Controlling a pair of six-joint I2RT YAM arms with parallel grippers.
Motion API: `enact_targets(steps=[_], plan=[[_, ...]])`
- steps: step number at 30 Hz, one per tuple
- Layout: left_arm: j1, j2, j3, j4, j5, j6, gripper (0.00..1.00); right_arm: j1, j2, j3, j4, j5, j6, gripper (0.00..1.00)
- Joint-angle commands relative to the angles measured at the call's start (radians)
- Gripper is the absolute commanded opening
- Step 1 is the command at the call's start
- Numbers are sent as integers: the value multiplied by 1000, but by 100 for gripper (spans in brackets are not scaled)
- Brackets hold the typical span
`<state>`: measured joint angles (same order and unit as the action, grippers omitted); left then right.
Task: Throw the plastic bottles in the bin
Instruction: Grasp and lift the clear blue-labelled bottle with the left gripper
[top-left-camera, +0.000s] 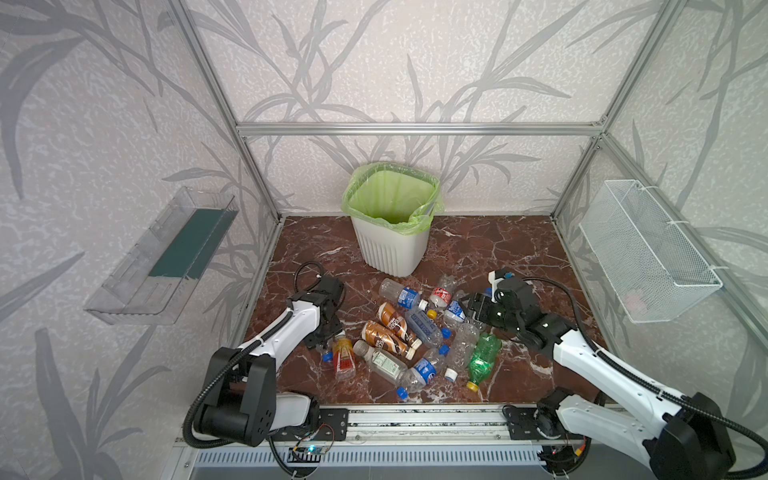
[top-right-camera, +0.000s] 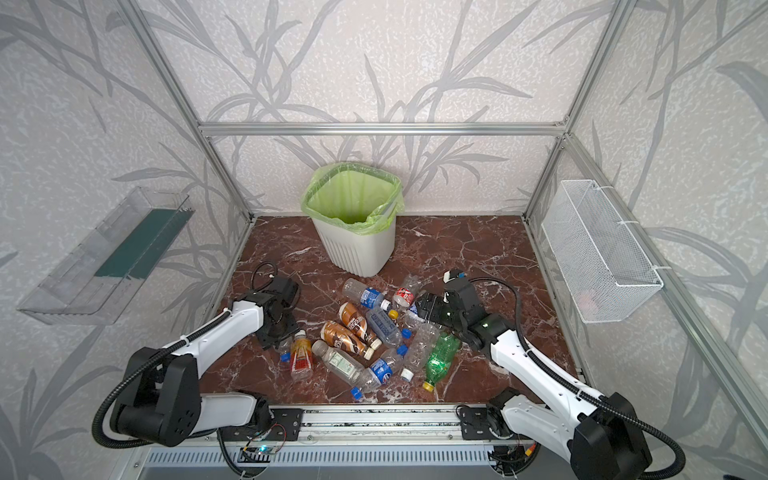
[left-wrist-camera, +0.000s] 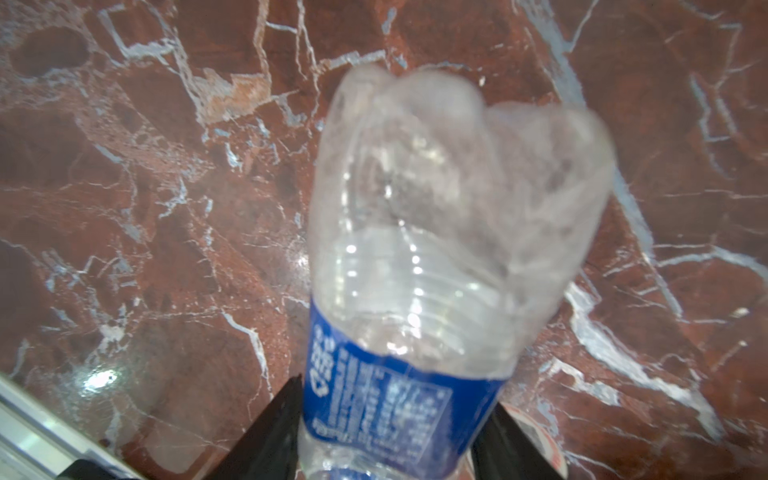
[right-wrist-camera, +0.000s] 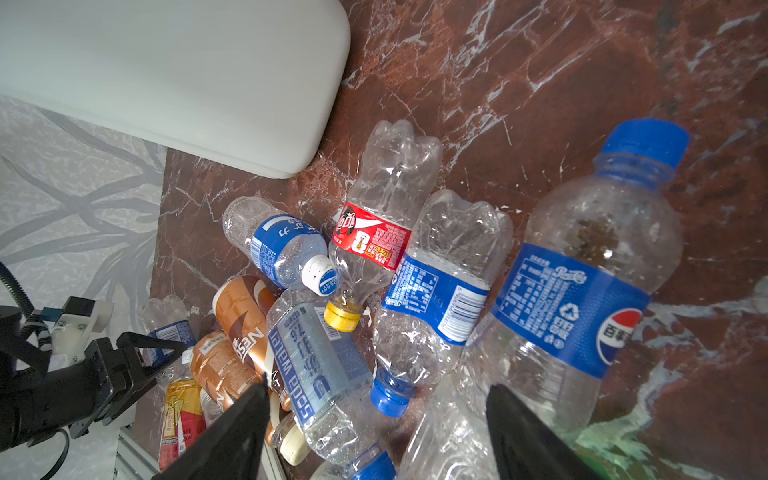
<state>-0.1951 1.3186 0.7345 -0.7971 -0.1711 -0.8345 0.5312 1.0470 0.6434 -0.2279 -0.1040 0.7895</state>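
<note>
Several plastic bottles (top-left-camera: 415, 332) lie in a heap on the red marble floor, among them a green one (top-left-camera: 482, 357), two brown-gold ones (top-left-camera: 384, 336) and a red-orange labelled one (top-left-camera: 345, 357). The bin (top-left-camera: 390, 245), white and ribbed with a light green bag, stands behind the heap. My left gripper (top-left-camera: 328, 334) is low at the heap's left edge. In the left wrist view it (left-wrist-camera: 399, 395) is closing on a clear bottle (left-wrist-camera: 436, 232) at its blue label. My right gripper (top-left-camera: 473, 309) hangs open over the heap's right side, its fingers (right-wrist-camera: 245, 419) straddling clear bottles.
A clear plastic tray (top-left-camera: 162, 257) hangs on the left wall and a white wire-mesh basket (top-left-camera: 648, 253) on the right wall. Aluminium posts frame the cell. A metal rail (top-left-camera: 415, 419) runs along the front edge between the arm bases.
</note>
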Motion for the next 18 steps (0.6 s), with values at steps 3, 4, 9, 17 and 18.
enact_targets(steps=[3, 4, 9, 17, 18], plan=[[0, -86, -27, -7, 37, -21, 57, 6, 14, -3, 28, 6, 0, 82], [0, -104, -31, -10, 42, -21, 57, 4, 17, -3, 30, 6, -1, 82], [0, -191, -40, -18, 72, -4, 55, 6, 29, 1, 38, 0, 1, 82], [0, -357, -61, 2, 109, 43, 54, 10, 33, -5, 48, -2, 4, 81], [0, -376, -67, 10, 119, 54, 54, 9, 32, -5, 49, -2, 4, 81]])
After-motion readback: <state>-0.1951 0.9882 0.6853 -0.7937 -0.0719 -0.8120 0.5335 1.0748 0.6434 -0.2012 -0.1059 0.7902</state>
